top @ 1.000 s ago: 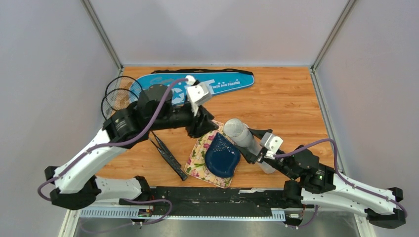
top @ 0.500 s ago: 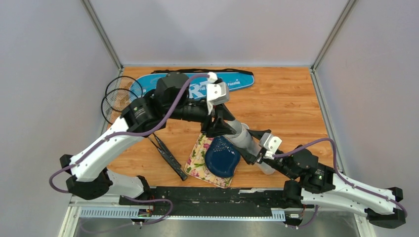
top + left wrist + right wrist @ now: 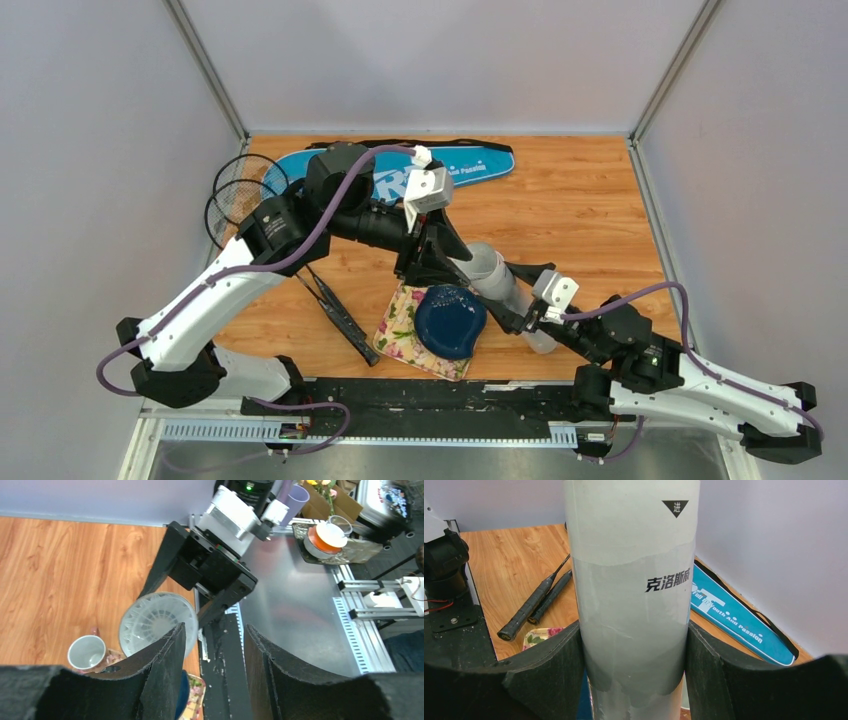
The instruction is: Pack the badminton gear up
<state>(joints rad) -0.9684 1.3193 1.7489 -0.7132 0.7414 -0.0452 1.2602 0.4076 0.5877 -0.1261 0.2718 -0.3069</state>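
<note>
Right fingers [image 3: 549, 675] are clenched on the long white tube [image 3: 634, 595], one pad on each side of it. The tube tilts up and away from them toward the left arm. Left fingers [image 3: 160, 675] are released, spread apart with nothing between them. The tube's open mouth sits just past the tip of one left finger, partly hidden by it and not inside the gap. A white ribbed shuttlecock [image 3: 159, 617] shows inside that mouth. A small white cup [image 3: 86, 652] stands upright just beside the tube mouth, on the side away from the left fingers' gap. The dark blue plate [image 3: 450, 322] on the floral cloth [image 3: 398, 325] lies on the counter [image 3: 580, 210] just beside the tube, between the two sets of fingers and nearer the arm bases. The blue racket bag [image 3: 475, 165] lies flat beyond the left fingers at the back of the counter, well apart from the right fingers. Two black rackets [image 3: 335, 310] lie side by side to the left of the left fingers, heads by the wall, nothing touching them.
</note>
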